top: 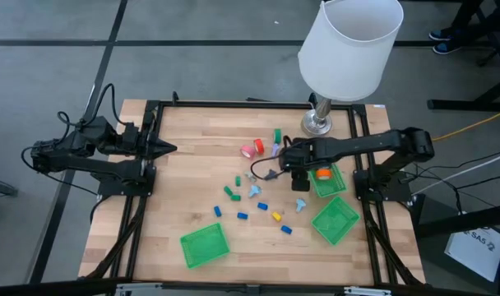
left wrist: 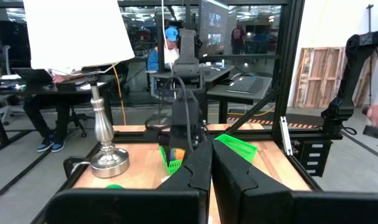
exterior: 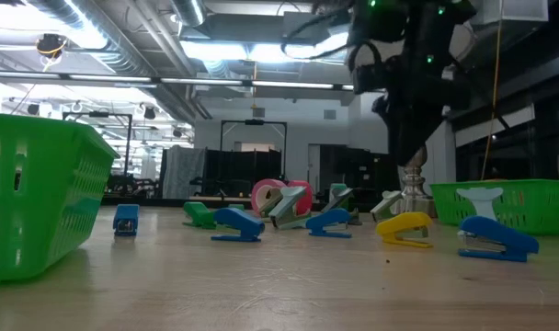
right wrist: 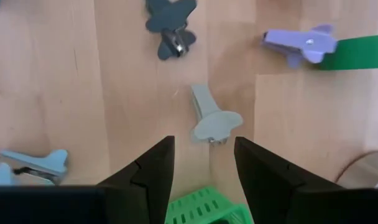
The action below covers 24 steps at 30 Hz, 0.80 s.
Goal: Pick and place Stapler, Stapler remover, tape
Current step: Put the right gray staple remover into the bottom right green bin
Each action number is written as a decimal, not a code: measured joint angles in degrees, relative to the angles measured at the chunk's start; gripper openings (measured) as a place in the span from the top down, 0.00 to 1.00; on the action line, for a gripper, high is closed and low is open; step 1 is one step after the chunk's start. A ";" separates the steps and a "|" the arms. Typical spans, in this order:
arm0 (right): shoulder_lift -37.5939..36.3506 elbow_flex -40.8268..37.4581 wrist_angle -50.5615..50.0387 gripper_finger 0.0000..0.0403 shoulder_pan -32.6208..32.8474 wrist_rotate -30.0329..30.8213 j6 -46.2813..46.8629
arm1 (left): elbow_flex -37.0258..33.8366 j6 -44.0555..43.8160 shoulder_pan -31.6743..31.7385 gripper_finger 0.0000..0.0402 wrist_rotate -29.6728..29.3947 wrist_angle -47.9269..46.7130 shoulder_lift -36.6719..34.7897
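Note:
My right gripper (right wrist: 204, 168) points steeply down over the table's middle right (top: 296, 167), open, holding nothing. A grey staple remover (right wrist: 211, 118) lies flat on the wood just ahead of its fingertips. A dark grey remover (right wrist: 170, 25), a purple one (right wrist: 301, 43) and a light blue one (right wrist: 36, 162) lie around it. Pink and red tape rolls (top: 252, 148) sit farther left, and an orange roll (top: 322, 173) lies in a green basket (top: 334, 186). Blue and yellow staplers (exterior: 404, 230) are scattered on the near half. My left gripper (top: 164, 148) waits shut at the left edge.
Two more green baskets stand at the near edge, one at the right (top: 334, 220) and one left of the middle (top: 204, 245). A lamp with a white shade (top: 349, 45) stands at the far right. A dark cable (top: 254, 168) loops out from my right arm's wrist.

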 joint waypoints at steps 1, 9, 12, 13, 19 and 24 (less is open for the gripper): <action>0.69 0.00 0.01 0.57 0.01 0.00 -0.96 | 0.00 0.00 -0.02 0.98 0.00 0.00 -0.02; 4.35 -2.25 1.83 0.57 2.35 3.65 -9.93 | 0.00 0.00 0.00 0.99 0.00 0.00 -0.02; 4.38 -3.01 2.79 0.57 4.10 8.41 -12.46 | 0.00 0.00 0.00 0.98 0.00 0.00 -0.02; 4.38 -3.29 3.58 0.57 4.41 9.57 -13.40 | 0.00 0.00 -0.02 0.98 0.00 0.00 -0.02; 4.38 -6.41 9.50 0.57 4.80 10.53 -17.08 | 0.00 0.00 -0.02 0.99 0.00 0.00 -0.02; 4.38 -8.65 12.66 0.61 4.80 13.35 -18.25 | 0.00 0.00 -0.02 0.98 0.00 0.00 -0.02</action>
